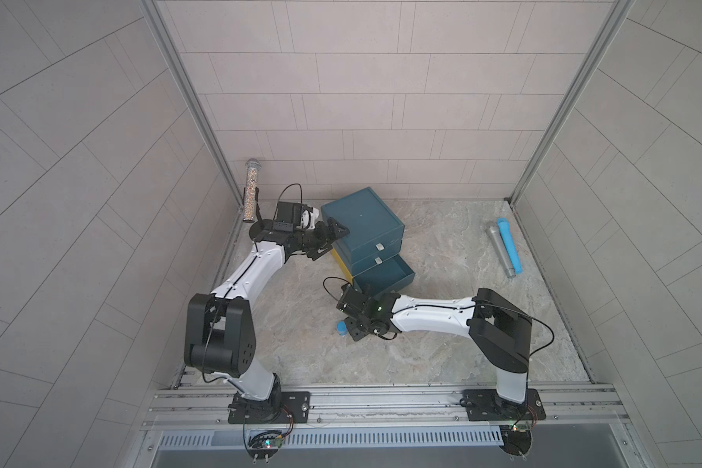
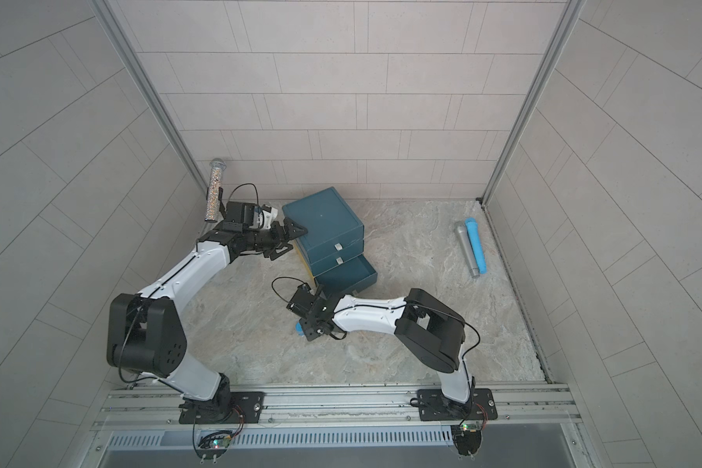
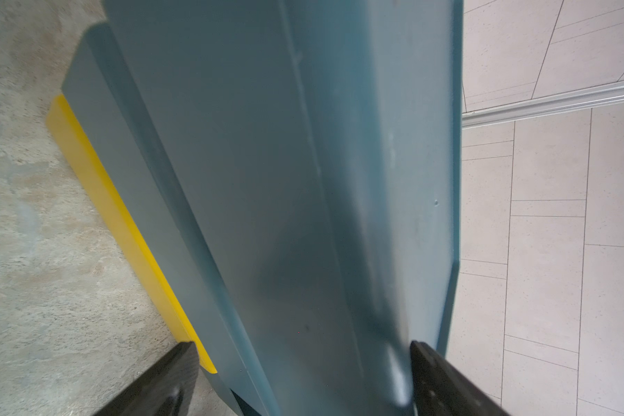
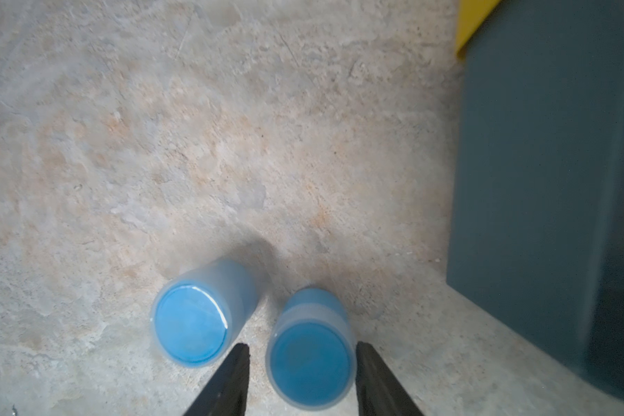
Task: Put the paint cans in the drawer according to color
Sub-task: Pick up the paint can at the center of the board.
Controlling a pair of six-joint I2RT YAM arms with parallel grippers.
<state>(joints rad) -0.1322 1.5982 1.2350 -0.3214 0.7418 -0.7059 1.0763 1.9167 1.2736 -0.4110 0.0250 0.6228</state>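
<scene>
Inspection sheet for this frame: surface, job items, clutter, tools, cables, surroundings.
Surface: marbled tabletop, no spills seen.
Job's things: two blue paint cans stand side by side, the nearer can and the second can; no red or white cans in view. The teal drawer unit has its bottom drawer pulled open.
Clutter: glitter microphone upright on a stand; silver microphone and blue microphone lying together.
Grippers: left tool open, astride the unit's upper edge; right tool open, straddling the nearer can.
Cables: black wrist cable loops free.
Surroundings: tiled walls, aluminium rail.
</scene>
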